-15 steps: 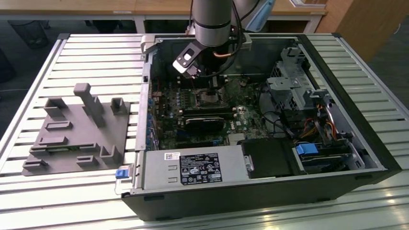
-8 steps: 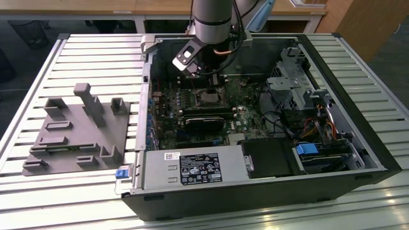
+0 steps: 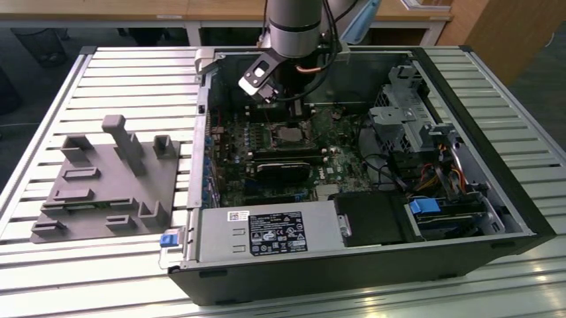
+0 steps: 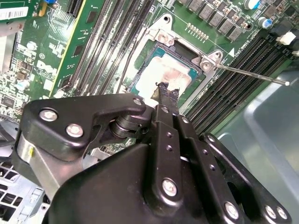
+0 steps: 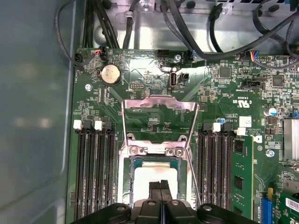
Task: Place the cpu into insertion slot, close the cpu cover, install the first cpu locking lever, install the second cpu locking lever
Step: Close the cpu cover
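In the exterior view the arm reaches down into the open computer case [image 3: 354, 271], which lies on the slatted tabletop [image 3: 132, 73] with a grey fixture [image 3: 106, 179] at its nine o'clock. The end effector [image 3: 290, 124] hangs over the green board toward the case's eleven o'clock.

In both wrist views the end effector [image 5: 160, 185] [image 4: 164, 91] is narrow. Its fingertips [image 5: 154, 186] are pressed together with nothing between them, right over the cpu [image 5: 145, 179] [image 4: 163, 70]. The cpu lies seated in the insertion slot [image 5: 131, 161], with pale smears on its metal top. I cannot tell whether the tips touch it.

The cpu cover [image 5: 159, 103] stands swung open, raised off the slot. In the second wrist view a thin locking lever [image 4: 247, 74] juts free beside the slot. Black memory slots [image 5: 96, 172] flank it on both sides.
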`<state>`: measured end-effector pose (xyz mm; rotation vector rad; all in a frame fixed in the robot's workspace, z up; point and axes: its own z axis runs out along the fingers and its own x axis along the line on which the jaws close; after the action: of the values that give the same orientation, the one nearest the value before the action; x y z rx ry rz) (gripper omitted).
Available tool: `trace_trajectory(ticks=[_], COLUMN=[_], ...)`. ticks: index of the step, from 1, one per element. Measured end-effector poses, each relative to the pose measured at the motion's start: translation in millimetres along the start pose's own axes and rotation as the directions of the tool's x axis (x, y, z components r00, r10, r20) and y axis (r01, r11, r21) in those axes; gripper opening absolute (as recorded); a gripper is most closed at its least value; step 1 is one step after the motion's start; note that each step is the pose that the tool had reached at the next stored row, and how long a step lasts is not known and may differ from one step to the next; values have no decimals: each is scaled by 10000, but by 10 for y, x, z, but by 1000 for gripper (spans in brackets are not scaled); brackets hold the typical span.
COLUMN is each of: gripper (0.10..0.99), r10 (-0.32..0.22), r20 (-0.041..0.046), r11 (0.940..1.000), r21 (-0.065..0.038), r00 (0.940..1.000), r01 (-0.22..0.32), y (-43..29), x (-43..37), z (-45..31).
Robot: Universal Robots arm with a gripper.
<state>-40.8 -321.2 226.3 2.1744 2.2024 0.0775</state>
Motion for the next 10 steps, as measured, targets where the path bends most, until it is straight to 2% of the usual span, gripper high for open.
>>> trace_trajectory(ticks=[7,10], gripper=[106,106], r10=[0,0], r20=[0,-2], r11=[10000,10000], r21=[4,2], r00=[10000,10000], r01=[0,0], y=[6,7], x=[0,-1], z=[-87,-93])
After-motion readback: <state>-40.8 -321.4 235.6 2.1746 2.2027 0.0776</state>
